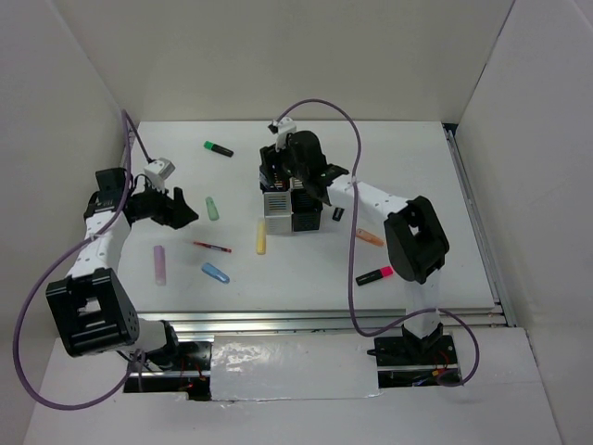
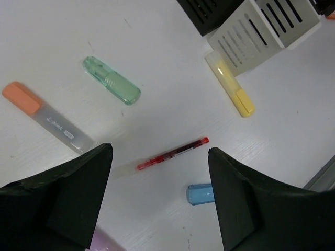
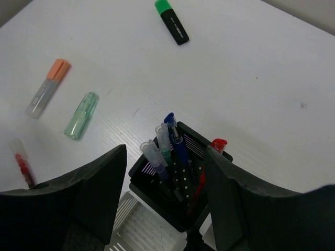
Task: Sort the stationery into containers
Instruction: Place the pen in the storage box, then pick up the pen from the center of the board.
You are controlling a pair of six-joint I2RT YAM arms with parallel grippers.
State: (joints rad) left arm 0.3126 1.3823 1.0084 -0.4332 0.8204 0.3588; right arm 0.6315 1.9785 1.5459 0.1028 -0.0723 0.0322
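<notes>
The containers (image 1: 289,206) stand mid-table as a joined block of black and silver cups. My right gripper (image 1: 298,159) hangs open just above the far black cup (image 3: 137,168). That cup holds blue and clear-capped pens (image 3: 176,143) and a red pen (image 3: 214,147); nothing is between the fingers. My left gripper (image 1: 174,207) is open too, above the table at the left. In its wrist view a thin red pen (image 2: 172,153) lies between the fingers (image 2: 94,178). Loose stationery lies around: a green marker (image 1: 212,208), a yellow one (image 1: 261,237), a blue one (image 1: 215,273) and a purple one (image 1: 160,264).
A green-capped black highlighter (image 1: 219,148) lies at the back left. An orange marker (image 1: 369,238) and a pink-tipped highlighter (image 1: 374,275) lie right of the cups. An orange-capped clear marker (image 2: 47,116) lies near the left gripper. White walls enclose the table on three sides.
</notes>
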